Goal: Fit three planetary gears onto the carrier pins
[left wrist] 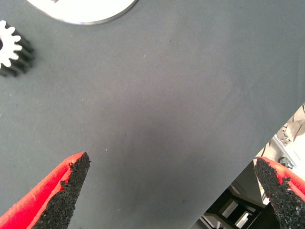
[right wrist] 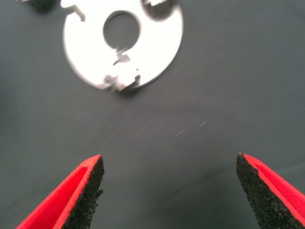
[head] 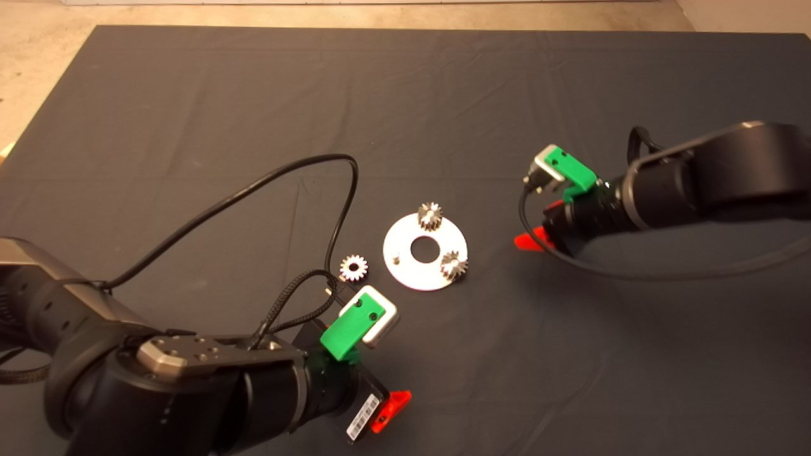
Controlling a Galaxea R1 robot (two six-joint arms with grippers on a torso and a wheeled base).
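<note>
We start on the left. Our left gripper [head: 380,405] sits low at the near edge of the mat [head: 190,114], its red fingers spread wide w/ nothing between them (the left wrist view shows only bare mat there). A black cable [head: 285,174] loops up from that arm and comes down close to the loose gear.

Next comes the loose gear [head: 353,268]. It lies flat on the mat, just beside the round plate [head: 405,275], not on it yet. It's the last one to go on.

Then the plate. Two gears are on it already: one at the far rim [head: 429,216], one at the right rim [head: 454,265]. One bare pin [head: 395,258] stands on the side nearest the loose gear, so 2 of 3 look done.

On the right, our right gripper [head: 529,240] hangs near the plate w/ fingers partly open, holding nothing.

What can go wrong? The gear is small and flat, so our fingers can slip off or flick it away. If the hole isn't right over the pin, the gear sits crooked. The teeth can bump the other gears. A push can slide the plate, and the cable can drag across things.
</note>
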